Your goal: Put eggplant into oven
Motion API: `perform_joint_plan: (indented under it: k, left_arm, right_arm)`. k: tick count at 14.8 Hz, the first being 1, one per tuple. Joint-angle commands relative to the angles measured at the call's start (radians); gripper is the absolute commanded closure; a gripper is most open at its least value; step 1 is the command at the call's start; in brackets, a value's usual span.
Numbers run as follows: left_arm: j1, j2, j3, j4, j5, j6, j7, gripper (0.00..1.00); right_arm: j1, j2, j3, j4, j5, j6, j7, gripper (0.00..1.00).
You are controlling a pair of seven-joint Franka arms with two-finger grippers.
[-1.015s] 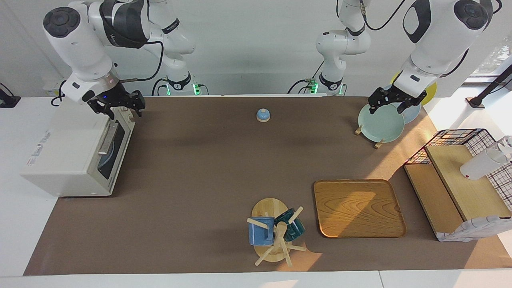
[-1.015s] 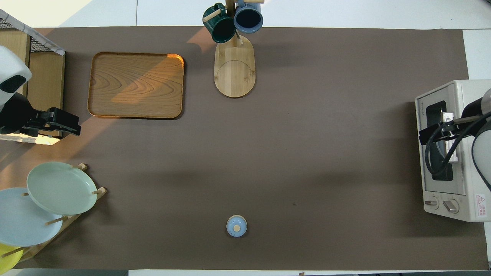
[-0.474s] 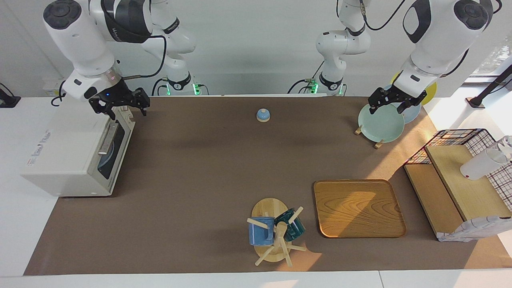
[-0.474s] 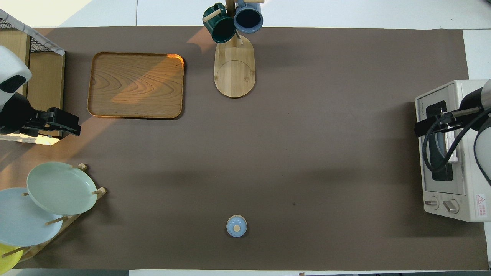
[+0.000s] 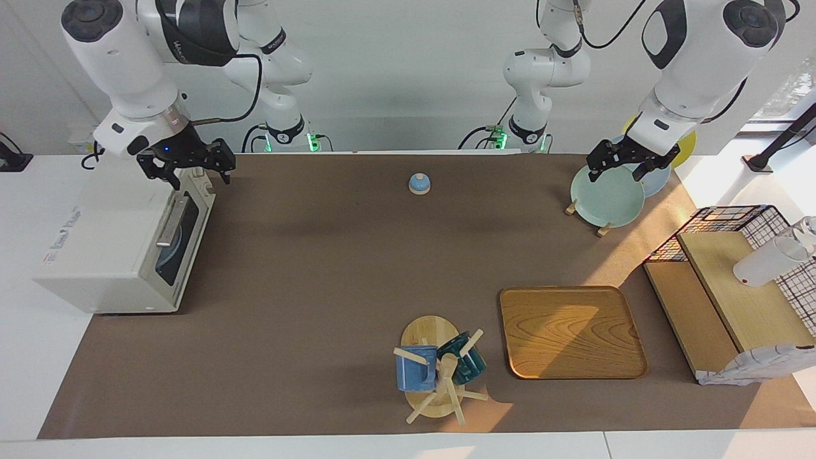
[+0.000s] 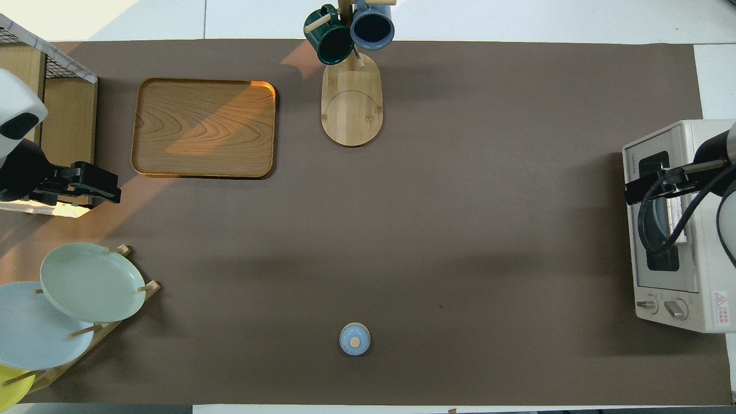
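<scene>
The off-white oven (image 5: 102,255) (image 6: 698,270) stands at the right arm's end of the table, its dark glass door (image 5: 175,245) closed. No eggplant shows in either view; a bluish round shape shows dimly through the glass. My right gripper (image 5: 188,171) (image 6: 652,188) hangs open and empty just above the oven's upper front edge. Above the plate rack at the other end, my left gripper (image 5: 628,167) (image 6: 95,187) waits open, holding nothing.
A small blue dome (image 5: 419,183) sits mid-table near the robots. Pale green plate (image 5: 605,197) and others lean in a wooden rack. Farther out lie a wooden tray (image 5: 570,331), a mug tree (image 5: 440,376) with two mugs, and a wire-and-wood shelf (image 5: 733,293).
My right gripper has lifted a little above the oven's front edge and its arm has drawn up. The left arm has not moved.
</scene>
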Motion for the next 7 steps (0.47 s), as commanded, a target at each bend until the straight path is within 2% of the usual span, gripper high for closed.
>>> perform_joint_plan:
  k: [1,7]
  left_arm:
    - [0.009,-0.004,-0.004,0.000,-0.007,-0.003,-0.009,0.00]
    - [0.009,-0.004,-0.004,0.000,-0.006,-0.002,-0.009,0.00]
  right_arm:
    - [0.017,0.021,-0.025,0.045,0.015,-0.032,0.020,0.00]
    - [0.022,0.018,-0.042,0.043,0.027,-0.032,0.026,0.00]
